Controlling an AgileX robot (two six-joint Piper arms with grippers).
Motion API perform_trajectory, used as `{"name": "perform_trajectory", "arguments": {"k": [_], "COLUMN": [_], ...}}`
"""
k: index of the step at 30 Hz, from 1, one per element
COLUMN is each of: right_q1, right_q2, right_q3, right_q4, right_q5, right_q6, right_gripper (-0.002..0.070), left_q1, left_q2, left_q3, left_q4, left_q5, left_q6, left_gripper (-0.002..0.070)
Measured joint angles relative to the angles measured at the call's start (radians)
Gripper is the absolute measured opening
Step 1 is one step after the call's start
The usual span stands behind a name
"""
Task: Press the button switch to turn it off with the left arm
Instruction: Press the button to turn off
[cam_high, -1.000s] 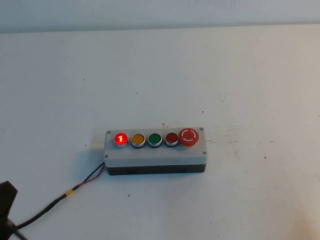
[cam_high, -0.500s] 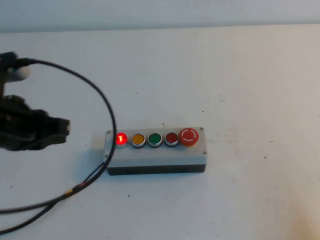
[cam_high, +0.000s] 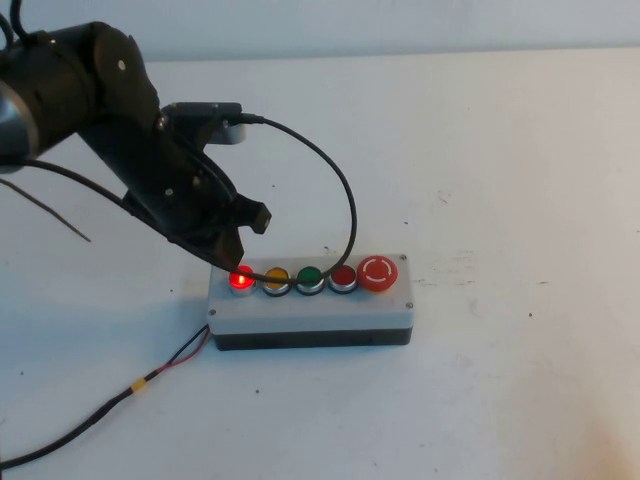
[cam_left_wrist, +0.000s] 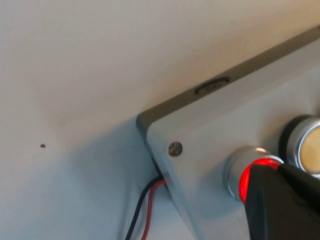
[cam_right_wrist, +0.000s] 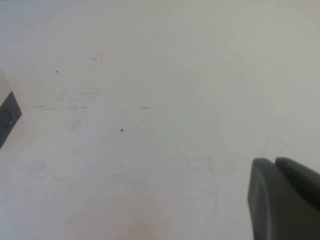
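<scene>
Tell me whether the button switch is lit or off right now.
Lit: the button switch glows bright red under the left tool. The right tool is away, over bare table.

A broad white bench (cam_high: 500, 150) filled almost the whole scene, its matte top scattered with tiny dark specks and a few faint scuff marks, the clearest of them toward the right. Along the far edge the surface met a pale grey-blue wall (cam_high: 400, 25) in a soft, slightly slanted line. The light was even and diffuse, casting only weak, blurred shadows on the white top, with a faint warm tint near the right corner on the near side. In the right wrist view the same bare surface (cam_right_wrist: 150, 125) showed fine scratches and small dots.
</scene>
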Motion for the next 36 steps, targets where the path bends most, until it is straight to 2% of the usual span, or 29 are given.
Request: {"name": "perform_trajectory", "arguments": {"k": [21, 28, 36], "right_q1": [0.0, 0.0, 0.0], "right_q2": [0.0, 0.0, 0.0], "right_q3": [0.0, 0.0, 0.0], "right_q4": [0.0, 0.0, 0.0], "right_q5": [0.0, 0.0, 0.0], "right_q6": [0.0, 0.0, 0.0], "right_gripper": [-0.0016, -0.0016, -0.0016], "left_q1": [-0.008, -0.008, -0.008], "left_q2": [0.051, 0.015, 0.018], "left_q3": [-0.037, -0.037, -0.037], "left_q4": [0.02, 0.031, 0.031], "left_q5": [-0.006, 0.085, 0.071], "left_q6": [0.008, 0.008, 0.008], "left_gripper": [-0.0003, -0.0003, -0.0003]}}
